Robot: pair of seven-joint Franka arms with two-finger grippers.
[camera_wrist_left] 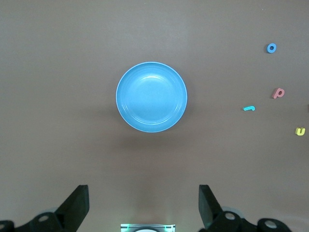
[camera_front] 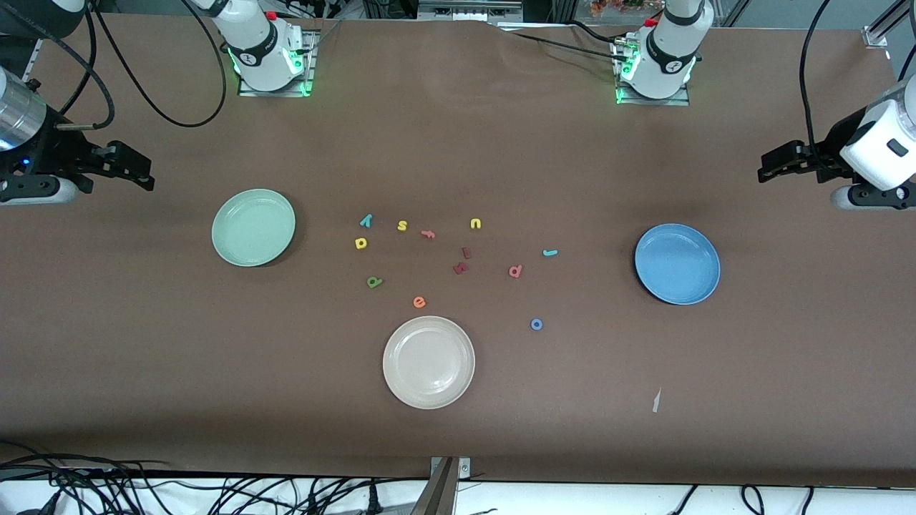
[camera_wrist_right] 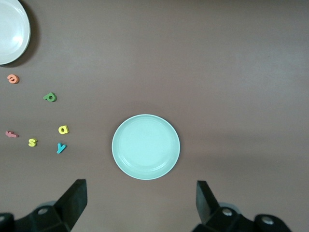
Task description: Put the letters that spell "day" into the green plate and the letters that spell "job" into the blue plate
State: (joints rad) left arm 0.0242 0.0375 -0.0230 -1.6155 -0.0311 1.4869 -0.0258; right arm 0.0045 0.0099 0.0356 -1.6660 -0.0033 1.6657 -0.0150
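Brown table (camera_front: 458, 143) lies under both my arms, each raised at its own end with nothing in its grasp. My right gripper (camera_front: 136, 170) hangs over bare table at the right arm's end, fingers spread wide; its wrist view looks down on the green plate (camera_front: 253, 227), which holds nothing. Toward the middle lie the teal "y" (camera_front: 366, 220), the yellow "d" (camera_front: 361, 244) and the dark green "a" (camera_front: 374, 282), near a yellow "s" (camera_front: 402, 226), an orange "e" (camera_front: 419, 302) and a cream plate (camera_front: 429, 362). Farther along sit the coral "b" (camera_front: 515, 271), the blue "o" (camera_front: 537, 325) and the teal "j" (camera_front: 549, 252). The blue plate (camera_front: 677, 263) is bare too. My left gripper (camera_front: 776, 163) hangs wide open over the left arm's end of the table.
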